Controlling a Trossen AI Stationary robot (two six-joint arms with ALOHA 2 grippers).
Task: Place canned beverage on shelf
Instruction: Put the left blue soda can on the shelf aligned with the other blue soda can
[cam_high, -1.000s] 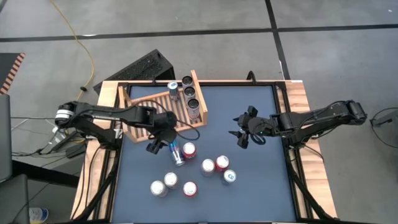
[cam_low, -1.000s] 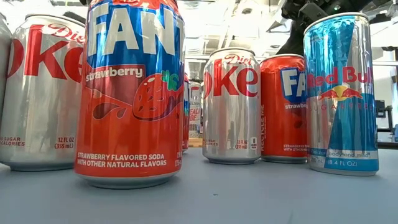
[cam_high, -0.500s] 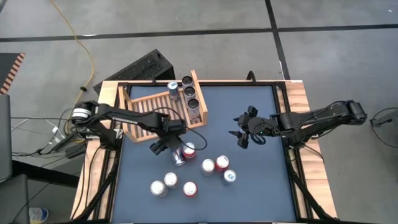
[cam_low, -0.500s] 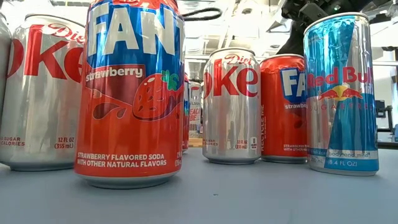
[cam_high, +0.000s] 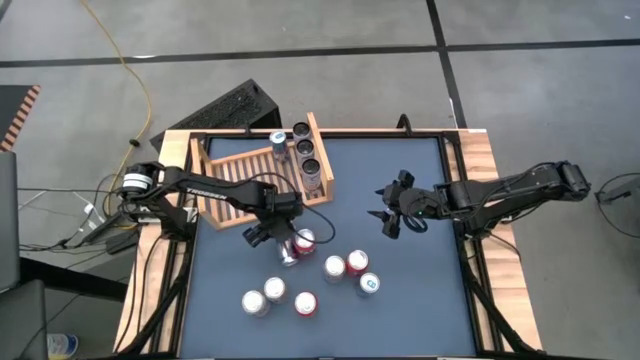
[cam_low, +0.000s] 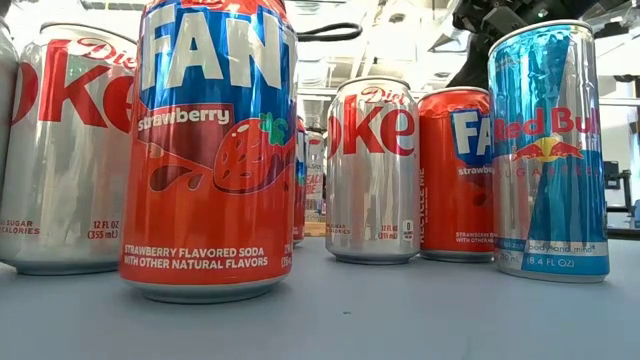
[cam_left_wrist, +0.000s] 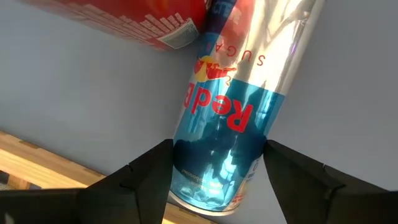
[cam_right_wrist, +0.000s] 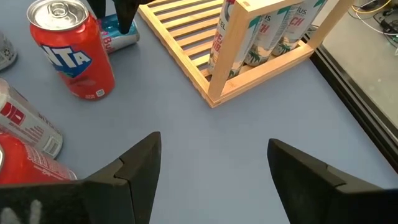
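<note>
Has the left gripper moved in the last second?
Yes. The left gripper moved down over the lying blue can.

Fallen Red Bull can and the wooden shelf

A slim blue-and-silver Red Bull can (cam_left_wrist: 227, 118) lies on its side on the dark table, touching an upright red Fanta can (cam_right_wrist: 73, 53), apparently between the left gripper's fingers, though contact is hard to confirm. The light-wood slatted shelf (cam_high: 235, 168) sits at the table's far-left corner, with three tall cans (cam_high: 302, 150) standing along its right side board.
</note>
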